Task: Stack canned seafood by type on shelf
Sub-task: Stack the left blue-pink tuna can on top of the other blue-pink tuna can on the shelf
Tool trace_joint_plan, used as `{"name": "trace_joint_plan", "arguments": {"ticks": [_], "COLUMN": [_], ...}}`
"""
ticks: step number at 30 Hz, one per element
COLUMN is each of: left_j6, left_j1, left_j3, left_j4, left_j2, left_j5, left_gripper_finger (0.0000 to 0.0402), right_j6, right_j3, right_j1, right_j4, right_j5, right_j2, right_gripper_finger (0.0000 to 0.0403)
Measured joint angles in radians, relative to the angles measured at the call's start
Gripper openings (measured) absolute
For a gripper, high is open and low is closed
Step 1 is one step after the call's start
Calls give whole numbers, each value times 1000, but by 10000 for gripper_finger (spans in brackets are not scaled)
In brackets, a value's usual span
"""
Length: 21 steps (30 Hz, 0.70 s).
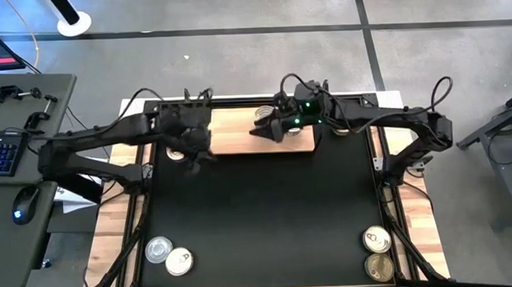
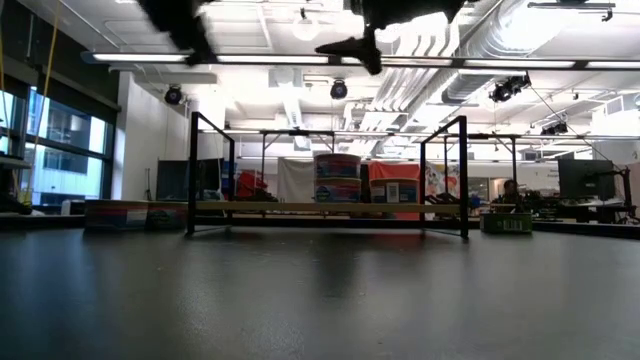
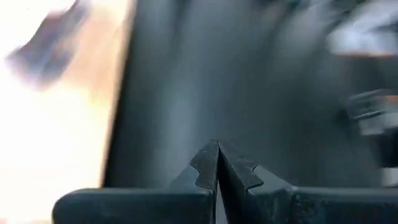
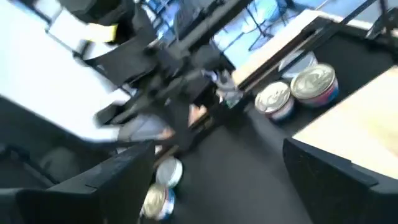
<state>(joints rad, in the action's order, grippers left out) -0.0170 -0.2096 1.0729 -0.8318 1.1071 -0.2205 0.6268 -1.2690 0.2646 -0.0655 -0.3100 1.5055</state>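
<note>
**Both arms over the shelf end of the mat, nothing held**

The counter (image 1: pixel 419 214), light wood w/ a dark frame, carried a large black mat (image 1: pixel 259 213) covering most of its top. At the mat's far edge lay the shelf (image 1: pixel 238 131), a pale wood board, flat, several cans wide.

Left arm reached in from the left side; left gripper (image 1: pixel 196 150) sat over the shelf's left end & the mat edge. In the left wrist view its jaws were pressed together, tips meeting, w/ nothing between them. Right arm came from the right side; right gripper (image 1: pixel 268 130) hung above the shelf's middle-right part. Its jaws stood wide apart in the right wrist view, empty.

Canned seafood was in three spots. On/near the shelf: tins by the right gripper (image 1: pixel 266 114), partly hidden by the arm, exact count unclear; low view showed stacked printed tins (image 2: pixel 338 178) on the board. Near-left corner of the mat: two tins (image 1: pixel 169 255), touching, silver lid & gold lid. Near-right corner: two gold-lid tins (image 1: pixel 378 252), one just behind the other.
</note>
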Motion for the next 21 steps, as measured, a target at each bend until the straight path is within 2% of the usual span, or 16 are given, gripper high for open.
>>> {"name": "trace_joint_plan", "arguments": {"ticks": [2,4,5,7,10,12,13,16,21], "left_j6": [180,423,557,735,804,819,829,865,956], "left_j1": [48,88,103,111,97,64,45,-5,-71], "left_j3": [0,-3,-15,-60,-176,-241,-266,-319,-361], "left_j4": [-162,-310,-371,-458,-443,-395,-371,-313,-265], "left_j2": [-30,-46,-52,-51,-33,-8,4,35,55], "left_j5": [187,330,371,389,364,363,375,461,673], "left_gripper_finger": [0,0,0,0,0,0,0,0,0], "right_j6": [-19,-32,-39,-51,-53,-53,-56,-56,-70], "right_j3": [0,0,0,0,0,0,0,0,0], "right_j1": [-24,-45,-56,-73,-84,-82,-80,-74,-75], "right_j4": [-74,-170,-220,-310,-418,-473,-489,-523,-552], "right_j5": [39,101,136,206,283,294,295,281,286], "right_j2": [-21,-44,-55,-72,-87,-87,-87,-87,-87], "right_gripper_finger": [313,282,262,214,119,45,24,19,3]}}
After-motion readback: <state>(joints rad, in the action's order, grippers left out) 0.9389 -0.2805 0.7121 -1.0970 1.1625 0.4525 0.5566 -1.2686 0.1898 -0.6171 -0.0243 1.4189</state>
